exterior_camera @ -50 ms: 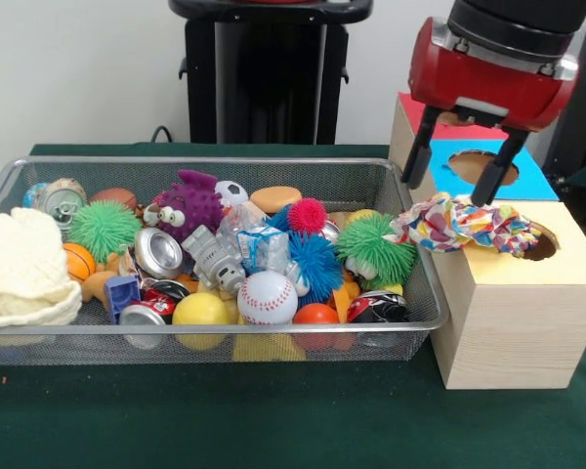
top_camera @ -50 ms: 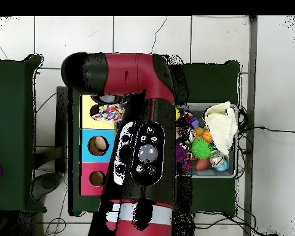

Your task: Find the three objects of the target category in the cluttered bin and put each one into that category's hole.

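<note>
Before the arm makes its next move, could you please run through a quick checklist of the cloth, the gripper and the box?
1. Gripper released: ok, fingers open and above the colourful cloth.
2. Cloth inside the hole: not ok, it lies bunched on the box top, only its end at the hole.
3. Cloth clear of the wire bin: not ok, one end overhangs the bin's corner.
4. Blue section's hole unobstructed: ok.
5. Other cloth left in bin: yes; a cream cloth sits at the far end.
</note>
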Robot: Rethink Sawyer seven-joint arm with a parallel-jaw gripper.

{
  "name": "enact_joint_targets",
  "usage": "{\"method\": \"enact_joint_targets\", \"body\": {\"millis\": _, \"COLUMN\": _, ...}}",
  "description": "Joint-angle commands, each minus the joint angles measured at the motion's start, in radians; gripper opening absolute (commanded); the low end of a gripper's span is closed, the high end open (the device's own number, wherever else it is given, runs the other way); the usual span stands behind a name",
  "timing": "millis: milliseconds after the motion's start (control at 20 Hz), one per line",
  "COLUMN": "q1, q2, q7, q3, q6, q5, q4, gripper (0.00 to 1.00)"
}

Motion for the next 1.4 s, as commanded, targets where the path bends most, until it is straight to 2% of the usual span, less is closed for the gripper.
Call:
{"method": "enact_joint_targets", "body": {"millis": 50, "q1": -0.048, "q2": -0.022, "q7": -0.051, "q3": 0.109, "q6": -0.089, "q5": -0.017, "q4": 0.218, "gripper": 1.0}}
{"method": "enact_joint_targets", "body": {"millis": 450, "q1": -0.06, "q2": -0.026, "q7": 0.009, "q3": 0.139, "q6": -0.19, "q5": 0.016, "q4": 0.288, "gripper": 1.0}}
{"method": "enact_joint_targets", "body": {"millis": 650, "q1": -0.066, "q2": -0.024, "q7": 0.046, "q3": 0.155, "q6": -0.211, "q5": 0.033, "q4": 0.303, "gripper": 1.0}}
{"method": "enact_joint_targets", "body": {"millis": 1400, "q1": -0.036, "q2": -0.048, "q7": 0.118, "q3": 0.148, "q6": -0.129, "q5": 0.077, "q4": 0.315, "gripper": 1.0}}
